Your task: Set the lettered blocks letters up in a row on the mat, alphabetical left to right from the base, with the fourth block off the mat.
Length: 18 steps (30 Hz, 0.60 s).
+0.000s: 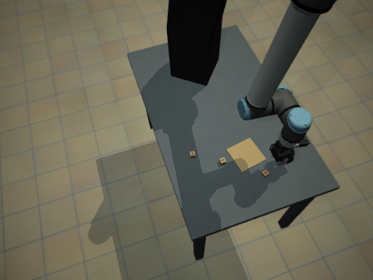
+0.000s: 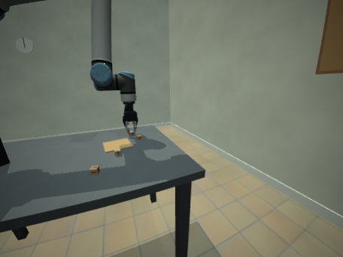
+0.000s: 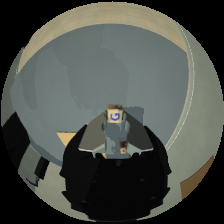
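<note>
- The dark grey rectangular surface (image 1: 225, 123) (image 2: 56, 150) (image 3: 90, 75) carries everything.
- The tan square mat (image 1: 245, 153) (image 2: 117, 143) (image 3: 65, 136) is left bare; the end effector (image 1: 282, 161) (image 2: 131, 131) (image 3: 114, 111) is held beside it, narrowly open.
- A small wooden cube with a blue G (image 2: 131, 133) (image 3: 115, 116) is framed between the fingertips, off the mat; whether it is gripped cannot be told.
- Three similar cubes are scattered off the mat.
</note>
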### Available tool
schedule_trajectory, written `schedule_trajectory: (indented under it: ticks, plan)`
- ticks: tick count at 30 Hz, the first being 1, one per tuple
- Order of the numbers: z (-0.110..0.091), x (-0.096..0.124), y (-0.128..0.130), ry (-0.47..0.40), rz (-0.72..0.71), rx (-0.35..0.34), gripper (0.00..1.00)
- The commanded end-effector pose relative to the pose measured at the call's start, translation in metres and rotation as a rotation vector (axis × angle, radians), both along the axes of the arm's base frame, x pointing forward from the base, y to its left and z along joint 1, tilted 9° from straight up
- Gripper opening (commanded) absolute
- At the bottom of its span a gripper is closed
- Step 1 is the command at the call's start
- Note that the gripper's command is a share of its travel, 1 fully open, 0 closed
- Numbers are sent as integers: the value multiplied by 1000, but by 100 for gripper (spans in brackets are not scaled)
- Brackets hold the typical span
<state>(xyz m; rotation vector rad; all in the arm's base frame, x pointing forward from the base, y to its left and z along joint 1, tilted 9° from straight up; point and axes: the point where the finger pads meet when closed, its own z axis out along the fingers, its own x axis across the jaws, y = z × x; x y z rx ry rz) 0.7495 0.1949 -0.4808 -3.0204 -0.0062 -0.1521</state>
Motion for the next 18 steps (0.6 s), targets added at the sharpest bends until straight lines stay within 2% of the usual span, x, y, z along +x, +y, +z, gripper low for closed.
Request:
schedule_trajectory:
  ticks: [1, 12, 18]
  plan:
    - [1, 1, 0, -1, 0, 0, 5]
    - [4, 0, 0, -1, 0, 0, 5]
    - [36, -3, -4, -1, 0, 0, 5]
